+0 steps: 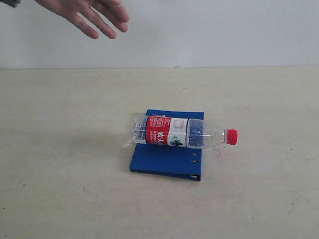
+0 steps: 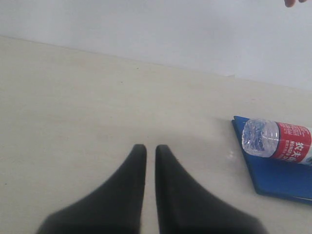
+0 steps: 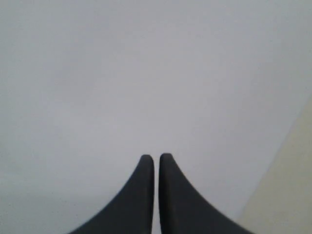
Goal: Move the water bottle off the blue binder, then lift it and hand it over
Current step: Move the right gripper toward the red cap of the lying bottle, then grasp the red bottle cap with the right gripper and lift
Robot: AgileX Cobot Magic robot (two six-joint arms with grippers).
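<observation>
The water bottle (image 1: 182,132) lies on its side across the blue binder (image 1: 164,159) in the middle of the table, red cap (image 1: 231,136) pointing right and past the binder's edge. The left wrist view catches the bottle's clear base (image 2: 261,138) and a corner of the binder (image 2: 273,178), well off to the side of my left gripper (image 2: 146,147). That gripper is slightly open and empty over bare tabletop. My right gripper (image 3: 156,157) is shut, holding nothing, and faces a plain pale wall. Neither gripper appears in the exterior view.
A person's open hand (image 1: 94,15) hangs above the table's far left, fingers pointing right and down. The beige tabletop (image 1: 65,149) spreads around the binder, and a white wall (image 1: 224,30) stands behind it.
</observation>
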